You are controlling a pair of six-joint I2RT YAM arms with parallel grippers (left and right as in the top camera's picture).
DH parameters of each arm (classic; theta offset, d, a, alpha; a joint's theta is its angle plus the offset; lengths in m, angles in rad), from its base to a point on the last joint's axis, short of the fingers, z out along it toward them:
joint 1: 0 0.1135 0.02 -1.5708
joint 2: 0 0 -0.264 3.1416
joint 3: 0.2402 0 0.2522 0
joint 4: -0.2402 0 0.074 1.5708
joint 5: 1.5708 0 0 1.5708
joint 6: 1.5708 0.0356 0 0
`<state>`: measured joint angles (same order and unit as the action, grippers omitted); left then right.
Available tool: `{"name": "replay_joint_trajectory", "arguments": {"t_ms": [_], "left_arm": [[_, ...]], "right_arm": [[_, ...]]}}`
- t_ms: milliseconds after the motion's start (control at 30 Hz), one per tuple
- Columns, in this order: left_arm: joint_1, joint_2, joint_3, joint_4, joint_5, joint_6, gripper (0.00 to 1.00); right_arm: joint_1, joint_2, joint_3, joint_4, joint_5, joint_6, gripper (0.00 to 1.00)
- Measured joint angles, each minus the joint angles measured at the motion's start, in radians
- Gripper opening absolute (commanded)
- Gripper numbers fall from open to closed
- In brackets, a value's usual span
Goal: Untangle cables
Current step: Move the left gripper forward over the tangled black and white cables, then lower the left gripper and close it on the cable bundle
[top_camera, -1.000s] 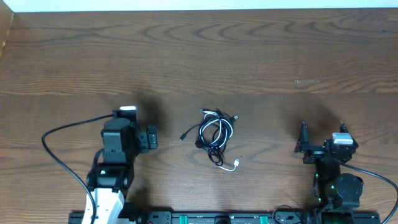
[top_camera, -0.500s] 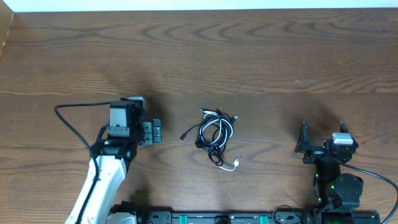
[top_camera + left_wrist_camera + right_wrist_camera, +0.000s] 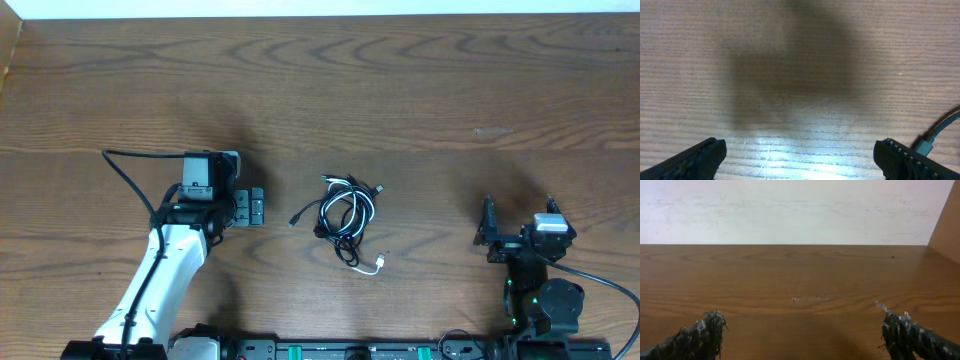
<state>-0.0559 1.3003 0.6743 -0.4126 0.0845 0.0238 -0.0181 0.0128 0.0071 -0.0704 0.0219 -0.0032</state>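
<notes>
When viewed from overhead, appears as a small, loose knot: several thin flexible cables (image 3: 345,215), mostly black with one white, coiled into overlapping loops at the middle of the brown wood-grain worktop (image 3: 420,90). Lies flat on the wood, touched by nothing. Throws out a short black tail with a small plug end (image 3: 293,220) to the left and a white tail ending in a white plug (image 3: 380,265) toward the near edge. Shows the white cord threading through the black loops on the right of the knot. Sits between the two arms, near the black two-finger left claw (image 3: 257,208) and well apart from the black two-finger right claw (image 3: 518,205).

On the left claw: fingers spread wide, pinching nothing, pointed toward the knot's left tail. Through the left wrist camera: both fingertips low over bare wood, with a dark cord and its plug (image 3: 925,146) just beside the fingertip (image 3: 900,157) at the picture's right, apparently not touching.

On the right claw: fingers likewise spread wide and empty, aimed across bare worktop toward a pale wall (image 3: 790,210).
</notes>
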Motion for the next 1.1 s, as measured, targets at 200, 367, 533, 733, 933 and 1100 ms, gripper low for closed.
{"name": "replay_joint_trajectory", "arguments": {"t_ms": [200, 367, 533, 733, 933, 1100], "left_arm": [[0.000, 0.000, 0.000, 0.009, 0.034, -0.001, 1.00], [0.000, 0.000, 0.000, 0.008, 0.132, 0.000, 1.00], [-0.064, -0.001, 0.000, 0.004, 0.165, 0.026, 1.00], [-0.249, -0.002, 0.002, 0.007, 0.183, 0.087, 1.00], [-0.338, -0.003, 0.002, 0.047, 0.193, 0.097, 0.94], [-0.368, -0.003, 0.004, 0.135, 0.210, 0.063, 0.87]], "right_arm": [[0.000, 0.000, 0.000, 0.000, 0.000, 0.000, 0.99], [0.000, 0.000, 0.000, 0.000, 0.000, 0.000, 0.99], [0.000, 0.000, 0.000, 0.000, 0.000, 0.000, 0.99], [0.000, 0.000, 0.000, 0.000, 0.000, 0.000, 0.99], [0.000, 0.000, 0.000, 0.000, 0.000, 0.000, 0.99], [0.000, 0.000, 0.000, 0.000, 0.000, 0.000, 0.99]]}}
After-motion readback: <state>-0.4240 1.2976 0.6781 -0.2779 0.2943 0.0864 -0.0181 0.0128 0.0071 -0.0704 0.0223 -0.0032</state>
